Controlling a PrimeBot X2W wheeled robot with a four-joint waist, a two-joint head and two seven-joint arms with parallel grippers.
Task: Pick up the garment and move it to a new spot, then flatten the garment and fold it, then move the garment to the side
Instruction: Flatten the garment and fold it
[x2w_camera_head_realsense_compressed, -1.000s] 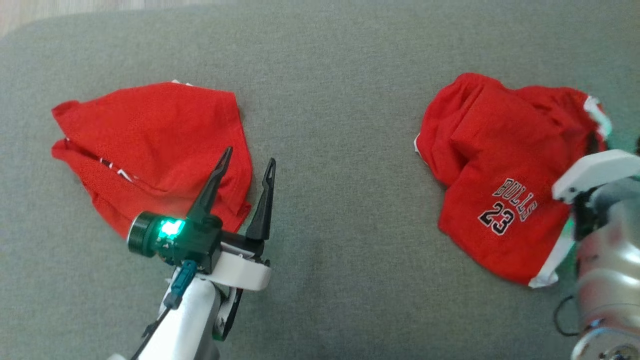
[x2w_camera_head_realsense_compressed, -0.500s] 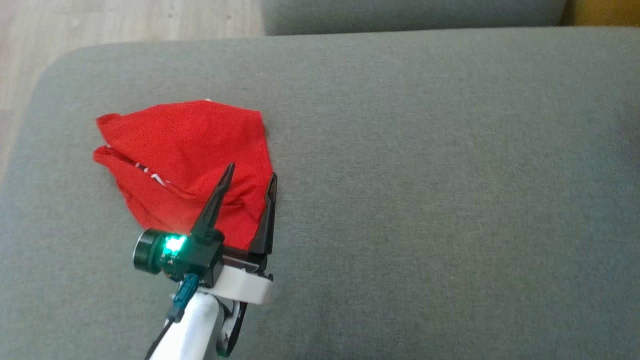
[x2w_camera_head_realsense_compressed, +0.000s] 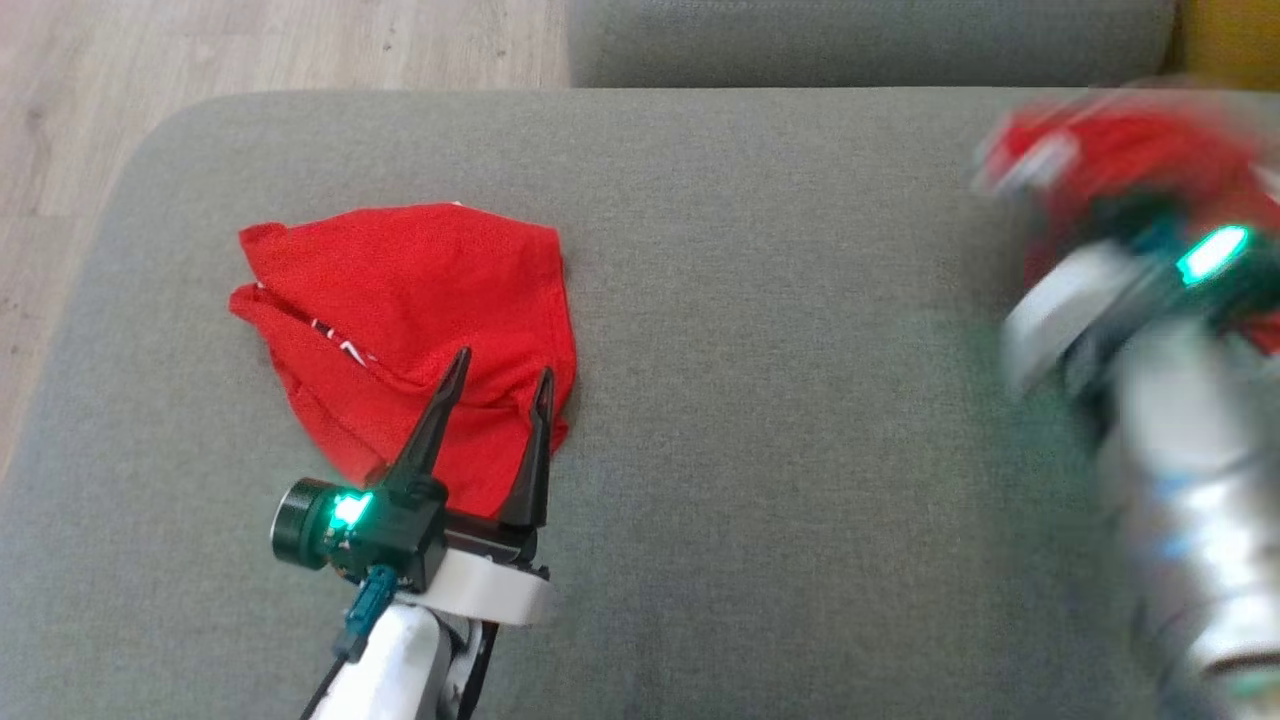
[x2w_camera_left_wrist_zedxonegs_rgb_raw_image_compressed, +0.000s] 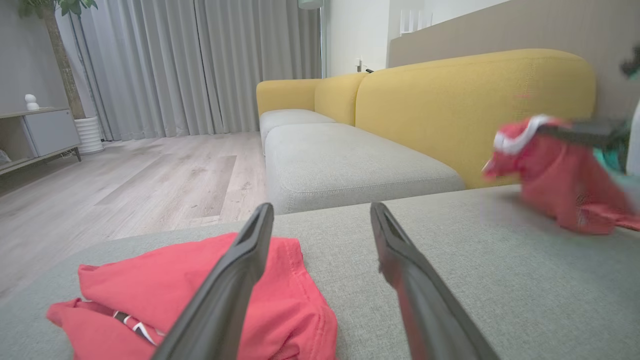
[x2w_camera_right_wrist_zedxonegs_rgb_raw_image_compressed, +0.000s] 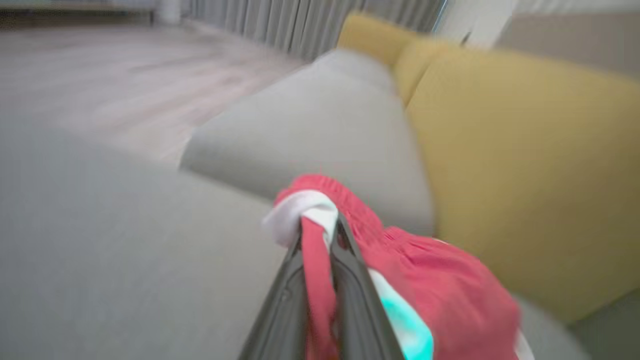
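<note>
Soft, even daylight fills every view, with no hard shadows or glare on the grey sofa cushion (x2w_camera_head_realsense_compressed: 760, 400). The head view is crisp toward 9 o'clock, but at 2 o'clock the right arm (x2w_camera_head_realsense_compressed: 1180, 420) and red garment (x2w_camera_head_realsense_compressed: 1130, 150) smear with motion blur, and a green lamp (x2w_camera_head_realsense_compressed: 1212, 252) streaks. The left wrist view is sharp mid-frame. Its curtains (x2w_camera_left_wrist_zedxonegs_rgb_raw_image_compressed: 200, 65) are brightest at 11 o'clock. The right wrist view is blurred throughout, with a teal glow at 5 o'clock.
</note>
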